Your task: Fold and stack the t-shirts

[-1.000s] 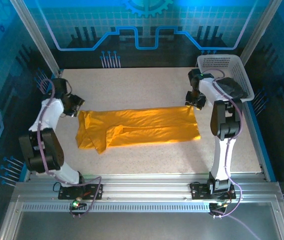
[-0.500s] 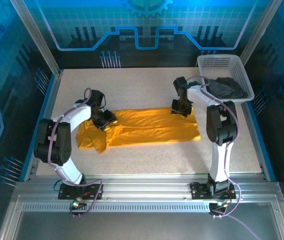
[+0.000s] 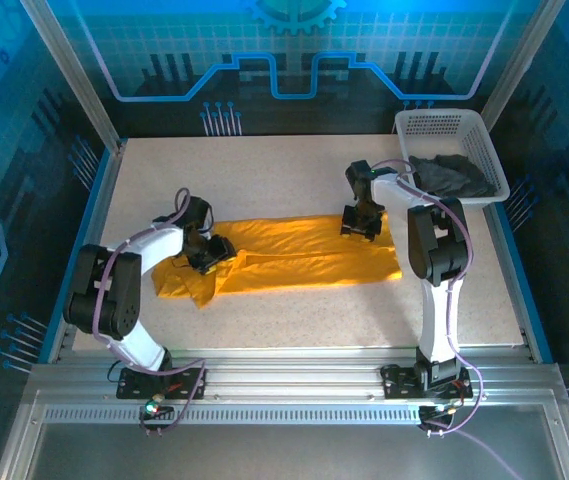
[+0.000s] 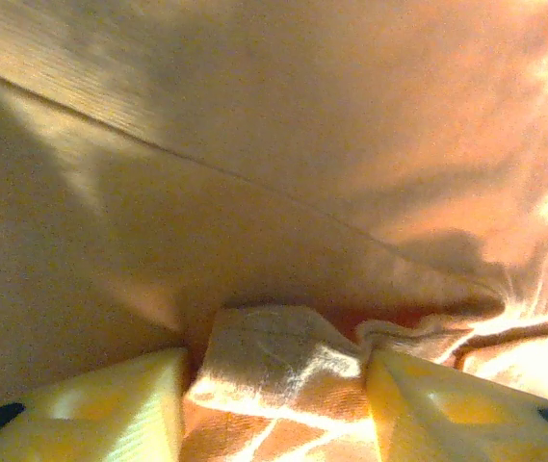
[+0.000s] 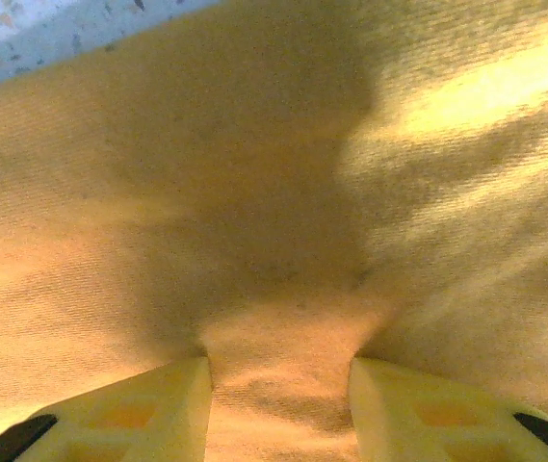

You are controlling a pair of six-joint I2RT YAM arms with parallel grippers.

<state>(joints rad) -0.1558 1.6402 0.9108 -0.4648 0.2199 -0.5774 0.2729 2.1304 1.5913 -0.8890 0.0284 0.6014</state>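
In the top view a bright orange-yellow cloth t-shirt (image 3: 304,252) lies flat across the middle of the frame on the pale speckled table top (image 3: 294,170), stretched out as a long band from left to right. Its left end is rumpled and folded over itself, with one flap hanging toward the lower left; its right end is squarer and smoother.

The left gripper (image 3: 210,255) sits down on the shirt's left part, just right of the rumpled end. In the left wrist view the left gripper (image 4: 274,371) has its two yellow fingers (image 4: 91,404) at the bottom edge of the frame, and a small raised fold of the orange cloth lies between them, not yet pinched, with creases running away to the right.

The right gripper (image 3: 360,225) rests on the shirt's upper right part, near its top edge. In the right wrist view the right gripper (image 5: 278,385) has its yellow fingers (image 5: 129,414) part open on the same cloth, which lies nearly flat and lightly wrinkled between them; a sliver of the speckled table shows in the upper left corner.

At the upper right of the top view stands a white plastic lattice basket (image 3: 434,118), and a dark charcoal grey cloth t-shirt (image 3: 449,175) lies crumpled inside it, well apart from the orange one
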